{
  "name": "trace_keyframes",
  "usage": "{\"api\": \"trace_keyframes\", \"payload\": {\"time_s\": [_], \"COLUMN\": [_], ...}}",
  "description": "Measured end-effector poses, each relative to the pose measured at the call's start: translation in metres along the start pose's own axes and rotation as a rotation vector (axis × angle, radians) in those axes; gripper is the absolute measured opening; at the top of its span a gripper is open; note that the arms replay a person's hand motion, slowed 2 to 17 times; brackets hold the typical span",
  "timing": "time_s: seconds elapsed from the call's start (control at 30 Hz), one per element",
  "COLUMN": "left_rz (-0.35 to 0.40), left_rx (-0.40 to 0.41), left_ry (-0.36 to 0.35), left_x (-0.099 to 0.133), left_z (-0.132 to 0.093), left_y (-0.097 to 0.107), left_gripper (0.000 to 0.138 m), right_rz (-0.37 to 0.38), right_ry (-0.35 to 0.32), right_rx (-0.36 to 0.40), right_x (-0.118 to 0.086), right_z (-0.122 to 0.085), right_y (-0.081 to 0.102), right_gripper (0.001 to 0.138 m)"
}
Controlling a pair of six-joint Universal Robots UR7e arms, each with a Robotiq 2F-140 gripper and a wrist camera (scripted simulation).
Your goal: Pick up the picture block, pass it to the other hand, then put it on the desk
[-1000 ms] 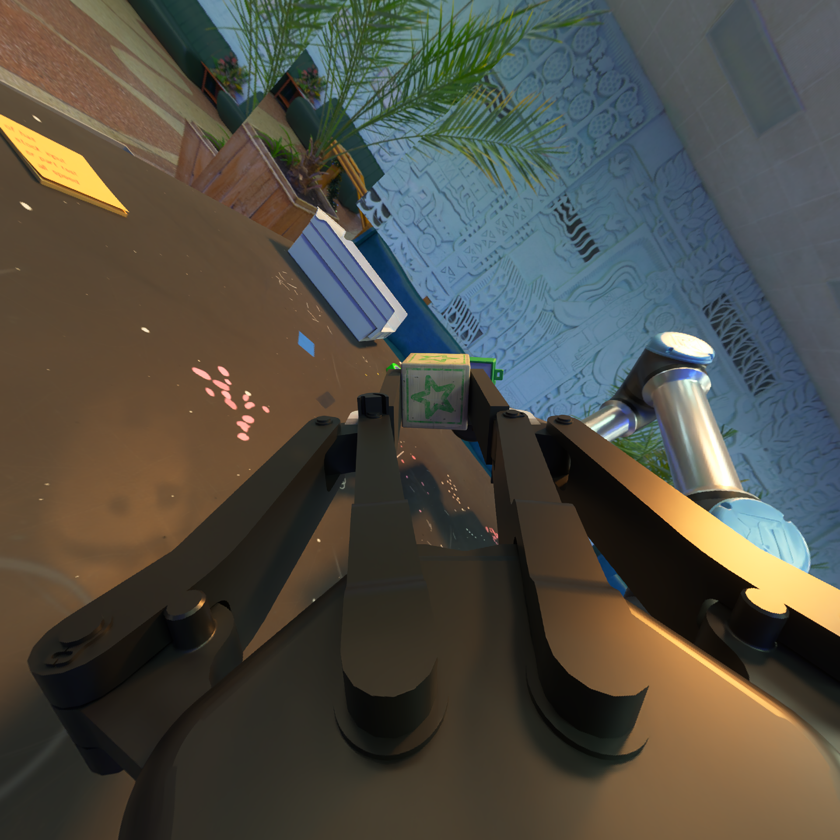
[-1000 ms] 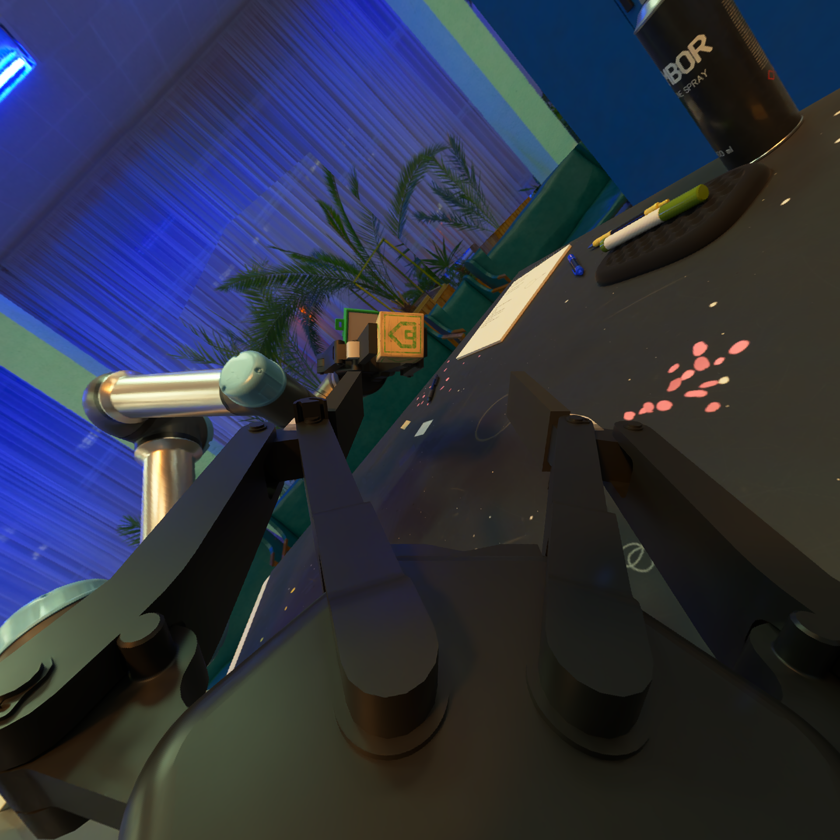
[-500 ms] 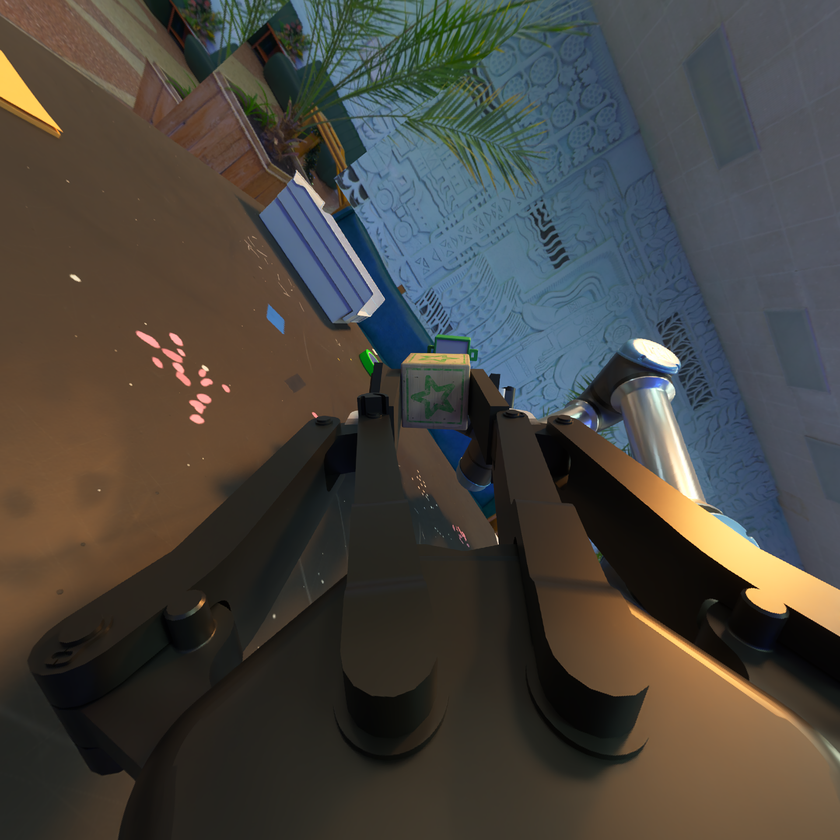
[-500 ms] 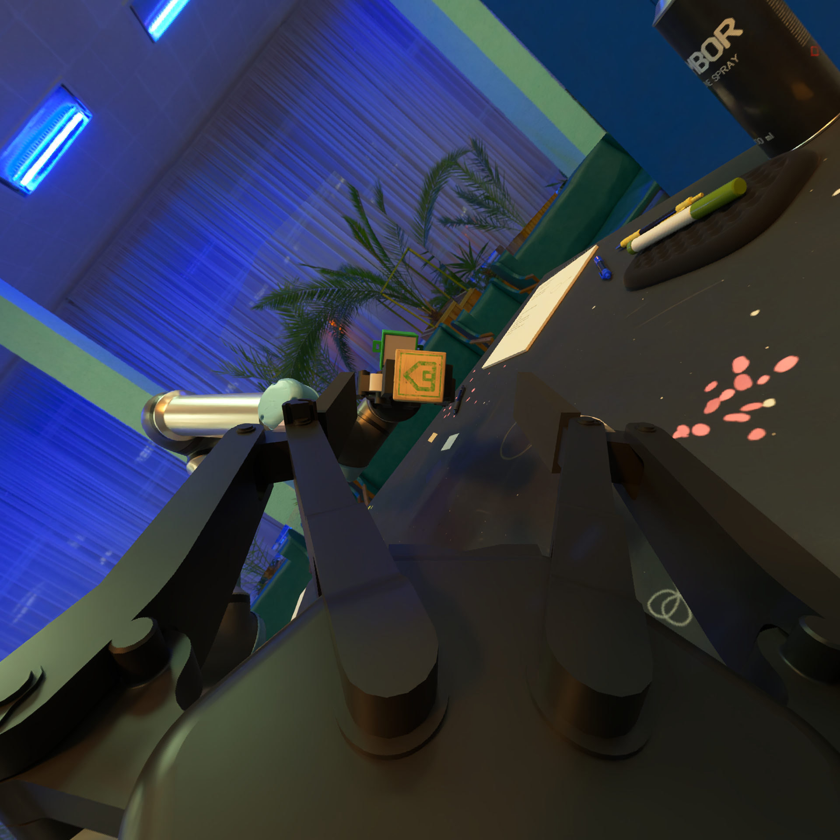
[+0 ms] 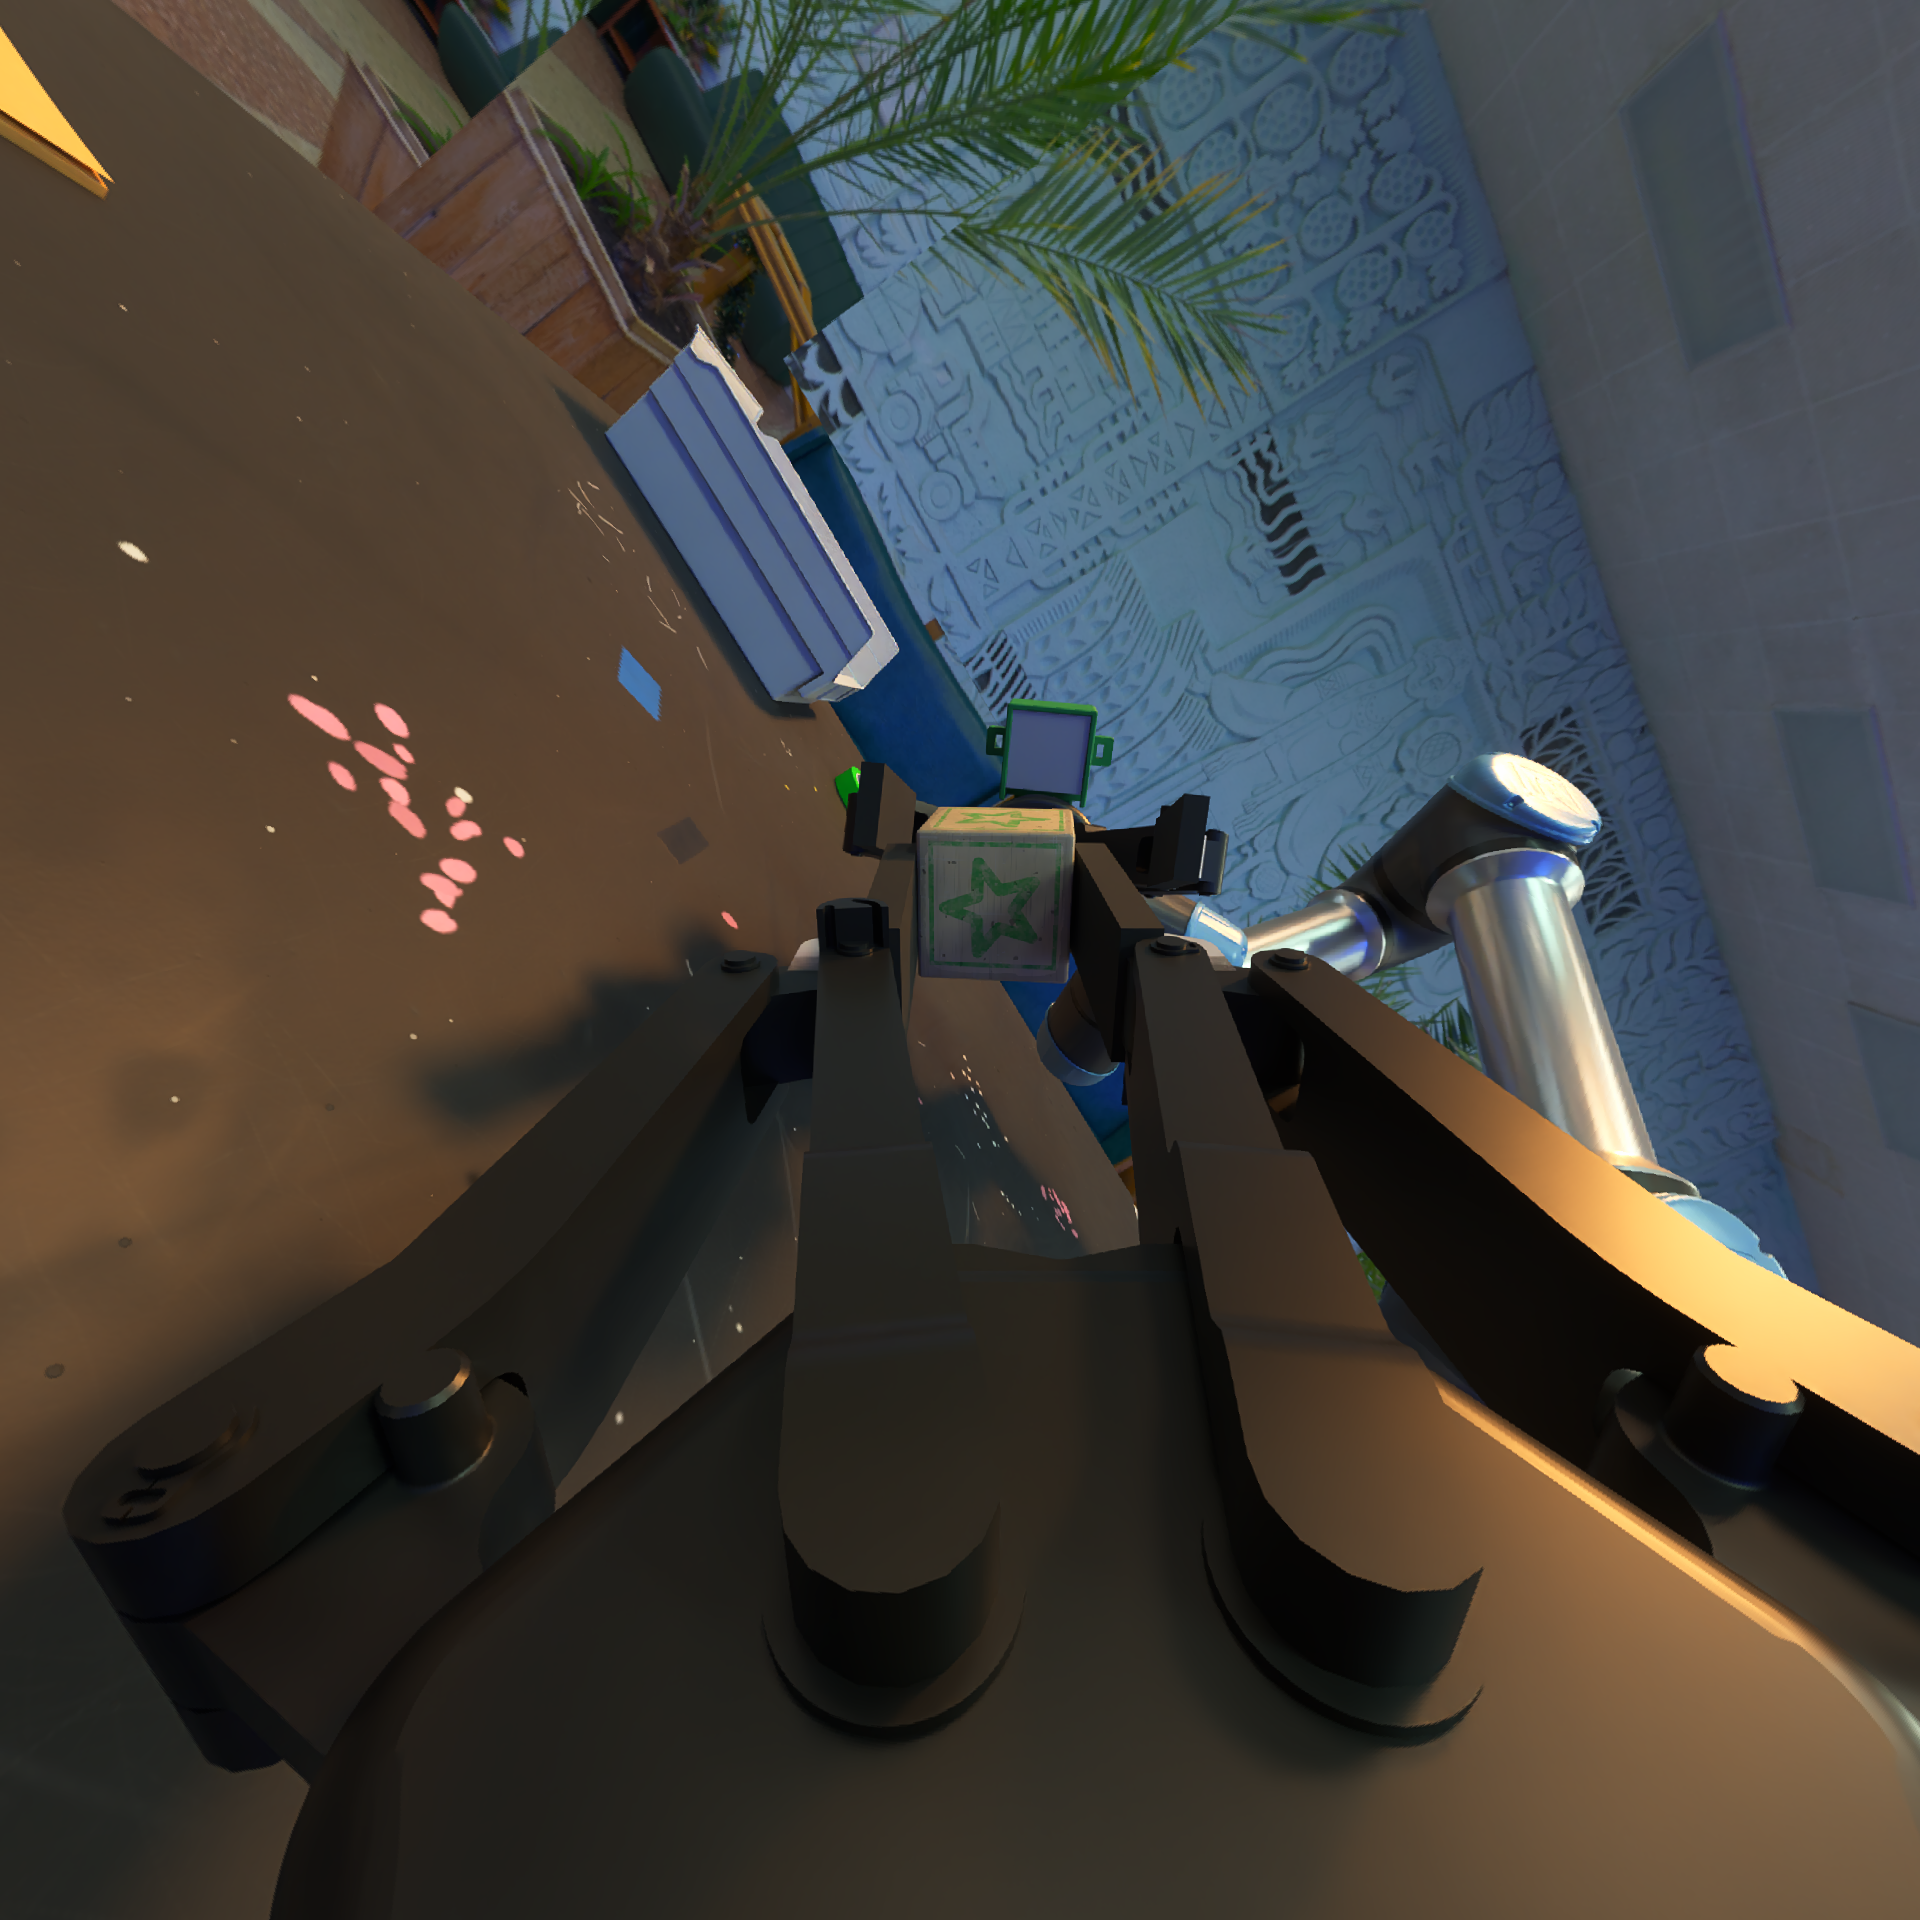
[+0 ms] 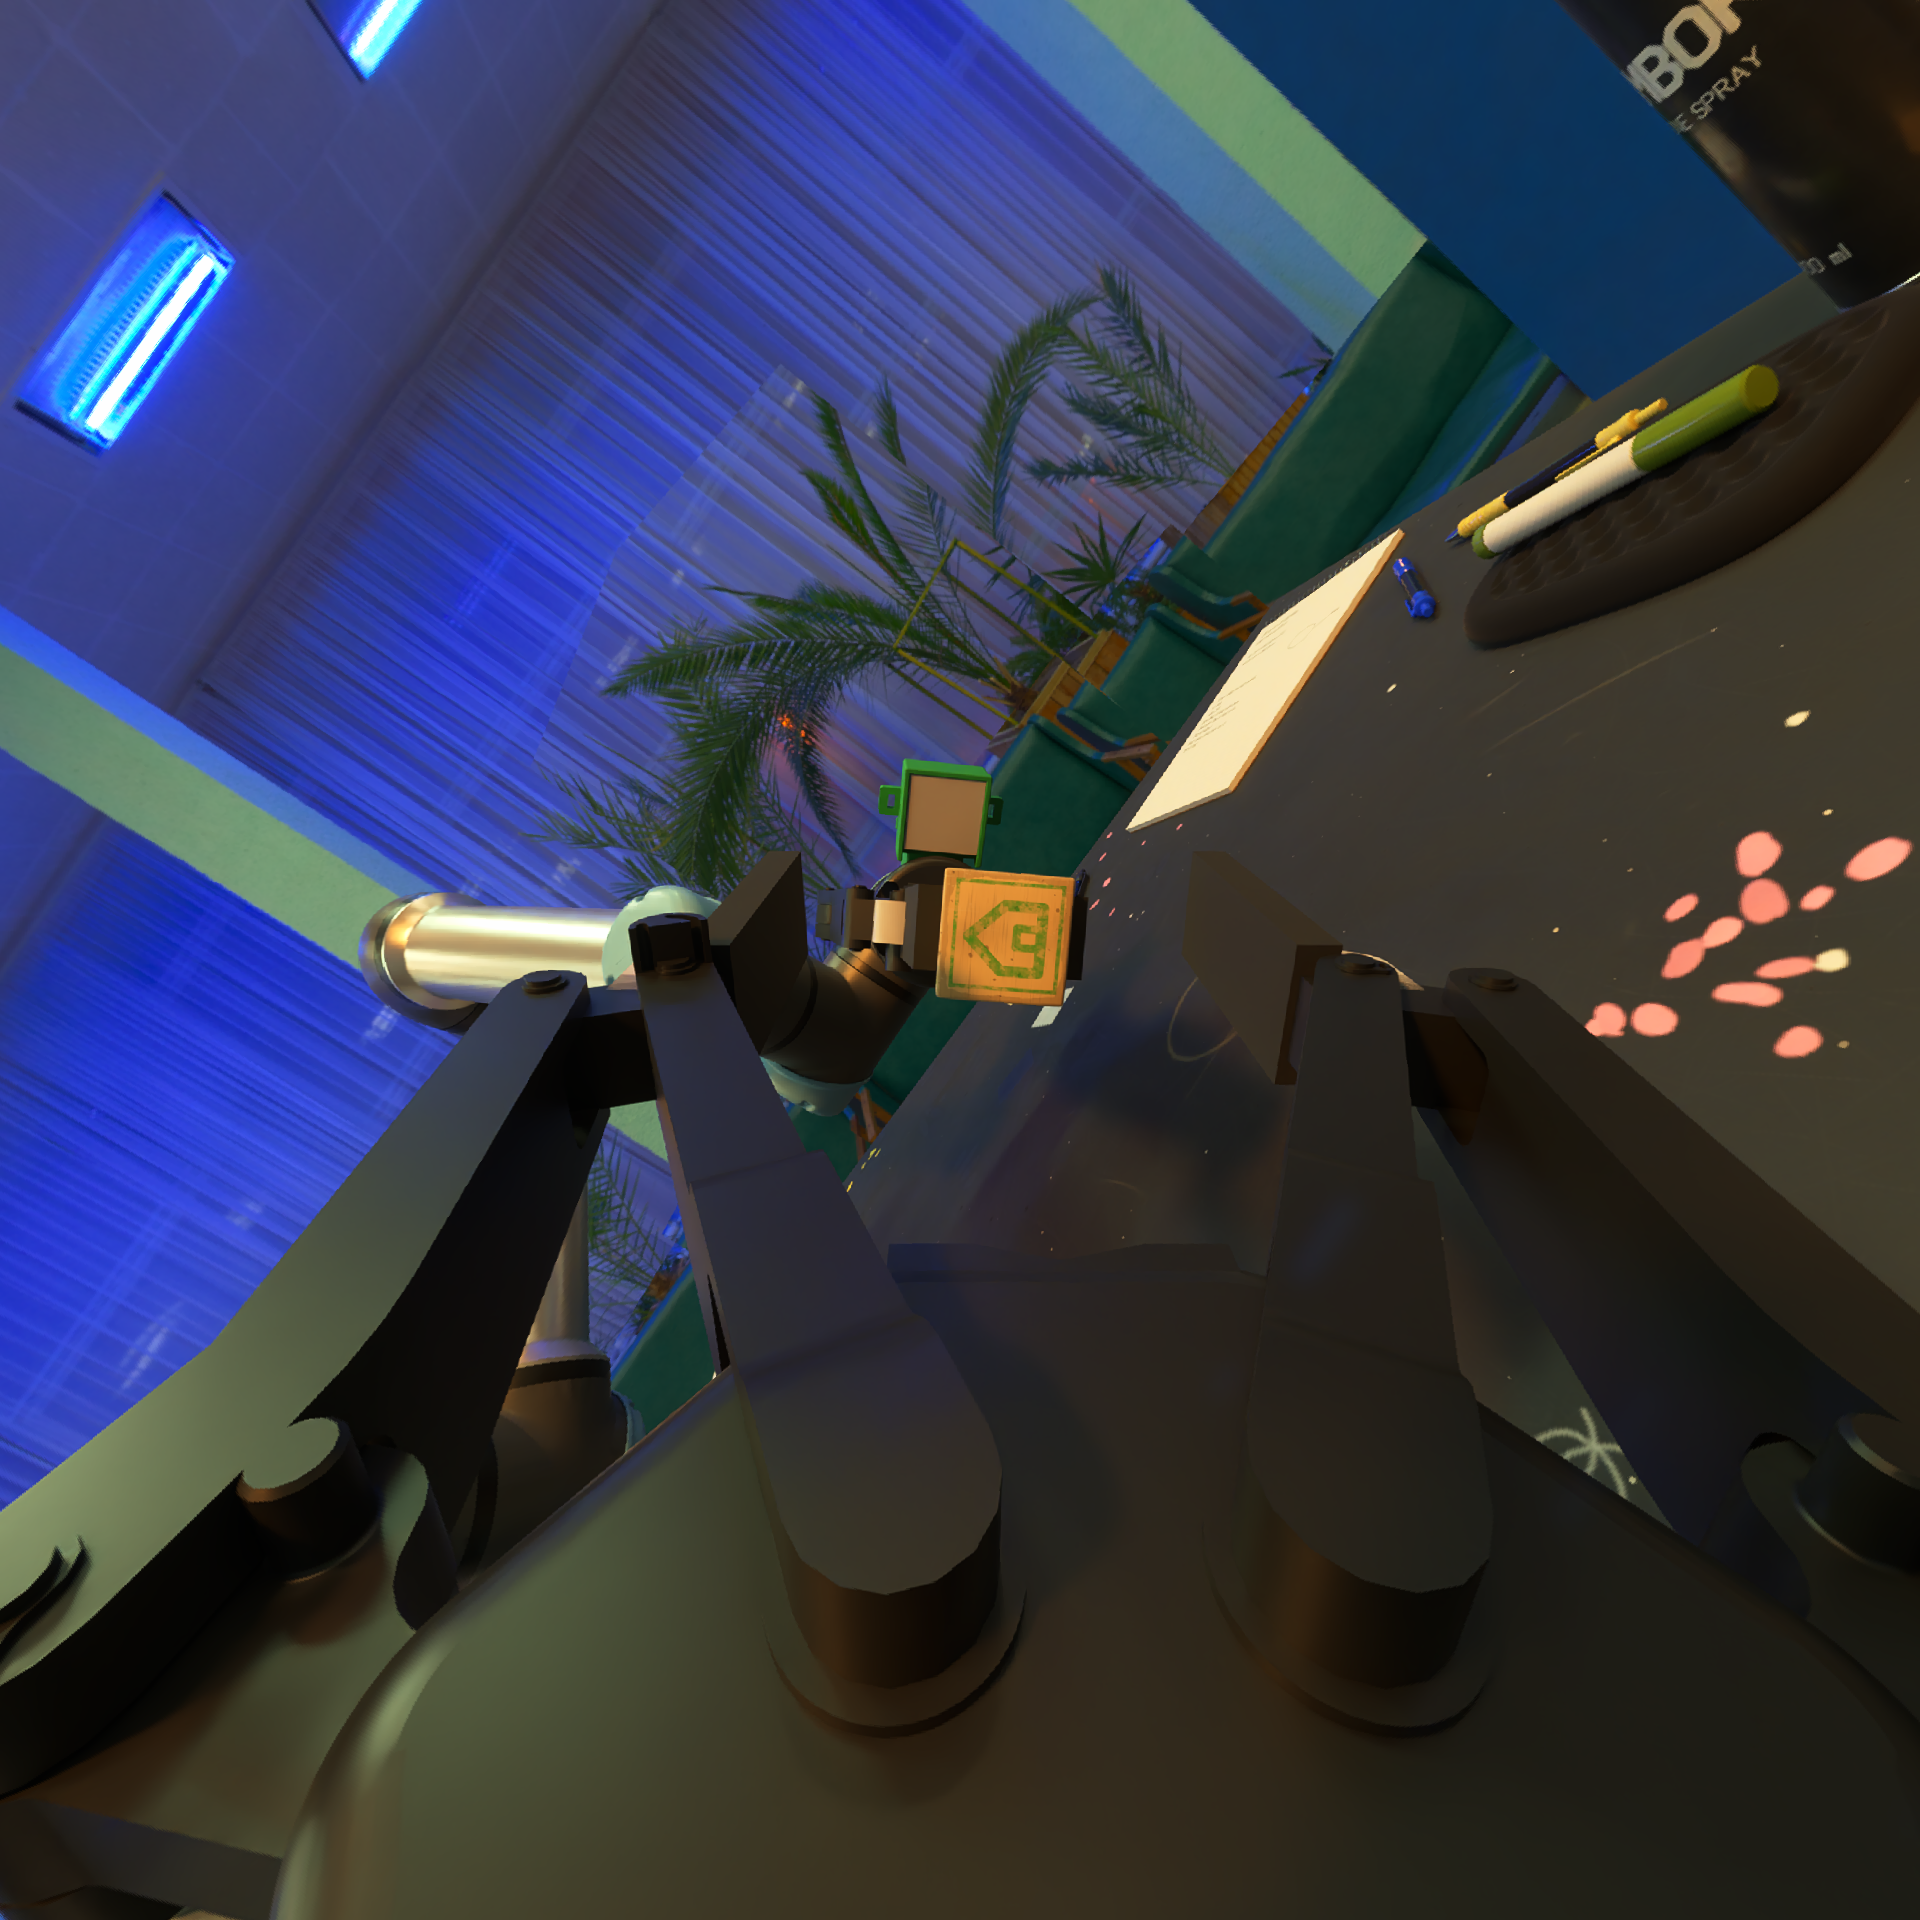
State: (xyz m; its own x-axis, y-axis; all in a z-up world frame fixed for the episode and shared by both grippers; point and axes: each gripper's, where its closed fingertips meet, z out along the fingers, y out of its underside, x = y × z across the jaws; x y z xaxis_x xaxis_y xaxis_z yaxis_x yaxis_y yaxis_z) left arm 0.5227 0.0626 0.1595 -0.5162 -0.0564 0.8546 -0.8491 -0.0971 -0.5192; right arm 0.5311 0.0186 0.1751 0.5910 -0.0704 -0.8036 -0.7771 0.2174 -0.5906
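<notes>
The picture block (image 5: 992,899) is a small wooden cube with a green star on the face toward me. My left gripper (image 5: 992,883) is shut on it and holds it above the dark desk (image 5: 260,987). My right gripper (image 6: 1003,925) is open. In the right wrist view the block (image 6: 1003,935) shows a green house shape and sits between my open right fingers (image 6: 764,914), a little beyond their tips. In the left wrist view the right gripper's fingers (image 5: 1184,842) flank the block from behind, apart from it.
A white ridged box (image 5: 748,540) and an orange pad (image 5: 47,135) lie on the desk. A black spray can (image 6: 1787,125), pens (image 6: 1621,457) on a round black mat (image 6: 1662,540), a paper pad (image 6: 1268,686) and pink specks (image 6: 1756,956) lie there too.
The two grippers have come closer together. The block now looks larger in the right wrist view and lies between the open right fingers. The left gripper stays shut on it.
</notes>
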Motion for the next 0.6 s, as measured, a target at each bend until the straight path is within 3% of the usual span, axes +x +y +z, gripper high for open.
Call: {"api": "trace_keyframes", "payload": {"time_s": [0.6], "left_rz": [-0.014], "left_rx": [-0.038], "left_ry": [-0.029], "left_x": [-0.009], "left_z": [0.012], "left_y": [0.009], "left_gripper": [0.04], "right_rz": [-0.004], "right_ry": [0.045], "right_rx": [-0.063], "right_x": [0.012], "right_z": [0.012], "right_y": [0.006], "right_gripper": [0.096]}}
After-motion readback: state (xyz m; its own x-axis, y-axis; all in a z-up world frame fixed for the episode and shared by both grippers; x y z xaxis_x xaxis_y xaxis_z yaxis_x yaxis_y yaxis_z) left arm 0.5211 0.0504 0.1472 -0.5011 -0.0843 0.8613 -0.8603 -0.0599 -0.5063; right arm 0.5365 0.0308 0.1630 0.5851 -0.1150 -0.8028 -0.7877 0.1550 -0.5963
